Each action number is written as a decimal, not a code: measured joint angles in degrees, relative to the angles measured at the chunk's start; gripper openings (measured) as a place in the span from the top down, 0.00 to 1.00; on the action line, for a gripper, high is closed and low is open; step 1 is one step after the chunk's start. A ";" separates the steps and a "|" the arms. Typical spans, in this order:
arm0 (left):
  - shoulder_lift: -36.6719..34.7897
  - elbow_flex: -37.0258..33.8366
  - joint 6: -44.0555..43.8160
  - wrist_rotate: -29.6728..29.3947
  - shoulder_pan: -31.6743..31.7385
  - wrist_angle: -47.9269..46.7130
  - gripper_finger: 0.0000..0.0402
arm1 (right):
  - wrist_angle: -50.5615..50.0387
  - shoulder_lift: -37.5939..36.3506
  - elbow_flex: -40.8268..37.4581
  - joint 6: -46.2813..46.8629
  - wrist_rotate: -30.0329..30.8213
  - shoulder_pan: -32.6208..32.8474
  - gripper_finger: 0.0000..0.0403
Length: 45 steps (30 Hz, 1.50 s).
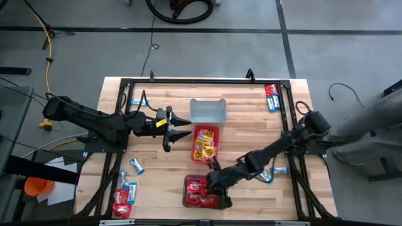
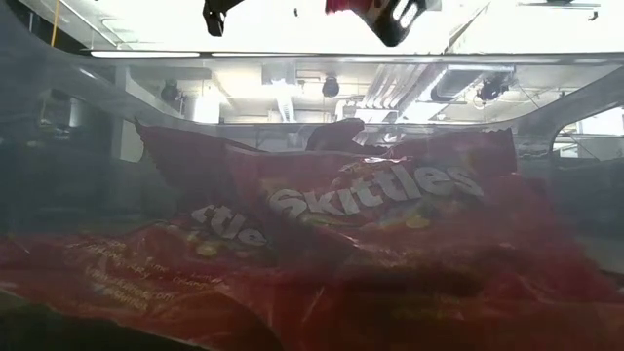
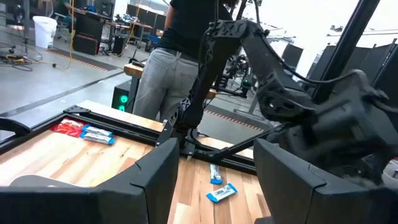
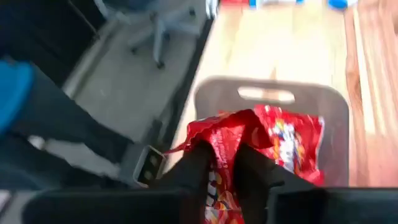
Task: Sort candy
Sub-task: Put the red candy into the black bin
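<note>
Right gripper [image 4: 221, 171] low over dark bin [image 4: 336, 115] at table's front edge, fingers [image 4: 194, 165] pinching a red packet [image 4: 224, 134], jaws nearly together on wrapper. More red packets [image 1: 200, 191] piled in same bin under it. Right arm [image 1: 282, 145] reaching in from table's right side, diagonal toward front-centre.

Just behind dark bin: red bin [image 1: 215, 129] w/ yellow packets [image 1: 204, 149] inside. Behind that: grey bin [image 1: 208, 110], empty.

Left gripper [image 1: 181, 127] hovering mid-table, just left of red bin, fingers [image 3: 155, 180] apart, nothing between them. Left arm [image 1: 94, 120] coming in from left side.

Loose candy on table [image 1: 245, 141]: blue-and-white packets [image 1: 132, 177] and red ones [image 1: 121, 202] near front-left corner; one blue-and-white [image 1: 139, 101] near back-left; red plus blue-and-white [image 1: 271, 95] at back-right corner; two more blue-and-white [image 1: 274, 172] at right, beside right arm.

Low view: close-up of red Skittles packets [image 2: 390, 210] filling frame, seen through a hazy bin wall; grippers only partly visible at top.

Person [image 3: 177, 59] standing beyond table in left wrist view, dark top, grey trousers; in high view, a person's leg [image 1: 367, 125] at right edge.
</note>
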 joint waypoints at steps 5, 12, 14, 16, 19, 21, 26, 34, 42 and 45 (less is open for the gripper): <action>0.00 0.01 -0.02 0.00 0.00 0.00 0.52 | -9.08 0.96 6.40 -3.32 -1.46 0.00 0.65; 0.00 0.01 -0.11 0.12 -0.02 -0.51 0.52 | -22.78 0.96 12.45 -5.81 -1.39 -0.42 0.36; 0.00 0.01 -1.66 1.24 -0.04 -0.54 0.52 | -26.98 1.03 13.73 -6.14 -1.46 -0.63 0.31; -0.02 0.08 -2.70 2.60 -0.36 -1.32 0.52 | -31.58 1.02 15.27 -6.29 -1.46 -0.92 0.29; -0.02 0.10 -1.81 3.36 -1.77 -4.59 0.52 | -42.23 0.96 16.46 -6.65 -0.78 -1.26 0.28; -0.02 0.10 -1.27 3.50 -2.56 -6.43 0.52 | -50.14 0.54 16.35 -7.16 2.06 -1.24 0.28; -0.02 2.00 -0.07 2.72 -3.35 -12.24 0.52 | -60.96 -5.87 10.76 -4.13 8.47 0.30 0.28; -0.01 8.10 0.86 2.88 -4.16 -27.50 0.52 | -56.40 -30.01 -14.07 27.31 11.14 5.20 0.28; 9.90 26.58 -11.56 11.45 -10.05 -72.12 0.52 | -39.11 -43.02 -29.86 48.56 16.16 8.13 0.28; 15.89 30.52 -18.81 18.72 -13.97 -84.25 0.52 | -33.47 -43.43 -32.29 47.52 18.49 7.47 0.28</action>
